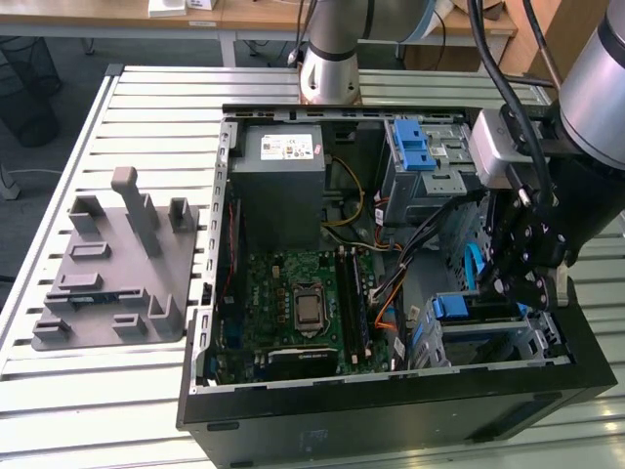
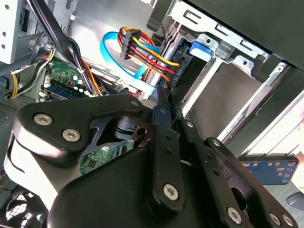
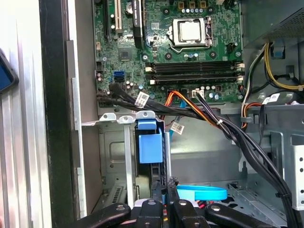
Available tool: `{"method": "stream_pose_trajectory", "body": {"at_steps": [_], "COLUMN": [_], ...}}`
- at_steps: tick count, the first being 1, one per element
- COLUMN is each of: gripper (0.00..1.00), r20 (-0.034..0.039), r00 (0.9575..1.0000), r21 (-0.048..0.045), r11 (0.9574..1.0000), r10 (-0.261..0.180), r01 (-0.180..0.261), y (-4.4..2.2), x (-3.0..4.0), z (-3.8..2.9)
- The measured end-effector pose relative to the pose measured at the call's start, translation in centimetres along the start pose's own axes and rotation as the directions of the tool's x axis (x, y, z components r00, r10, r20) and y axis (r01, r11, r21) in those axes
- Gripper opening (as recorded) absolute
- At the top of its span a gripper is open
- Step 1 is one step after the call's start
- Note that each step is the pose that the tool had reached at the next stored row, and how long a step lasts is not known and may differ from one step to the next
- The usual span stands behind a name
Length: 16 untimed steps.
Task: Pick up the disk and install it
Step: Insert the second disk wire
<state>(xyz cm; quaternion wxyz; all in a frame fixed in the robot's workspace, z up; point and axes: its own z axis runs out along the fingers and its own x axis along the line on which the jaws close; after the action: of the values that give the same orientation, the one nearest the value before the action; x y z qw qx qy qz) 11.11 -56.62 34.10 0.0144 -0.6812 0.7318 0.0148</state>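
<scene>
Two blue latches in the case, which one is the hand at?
The hand is at the lower blue latch, on the cage at the case's front corner. The other blue latch sits beside the power supply, well clear.

Slatted table (image 1: 146,381): computer case (image 1: 391,410), grey fixture (image 1: 112,269).

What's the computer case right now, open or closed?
Open. The case has no side panel on top, so the motherboard is exposed, and the claw reaches inside it.
</scene>
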Motion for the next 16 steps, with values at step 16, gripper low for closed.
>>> {"method": "stream_pose_trajectory", "body": {"at_steps": [16], "gripper": [0.16], "r20": [0.0160], "r00": [0.9999], "r21": [-0.0012], "r11": [1.0000], "r10": [0.000], "r01": [0.000], "y": [-0.04], "x": [0.12], "z": [0.57]}}
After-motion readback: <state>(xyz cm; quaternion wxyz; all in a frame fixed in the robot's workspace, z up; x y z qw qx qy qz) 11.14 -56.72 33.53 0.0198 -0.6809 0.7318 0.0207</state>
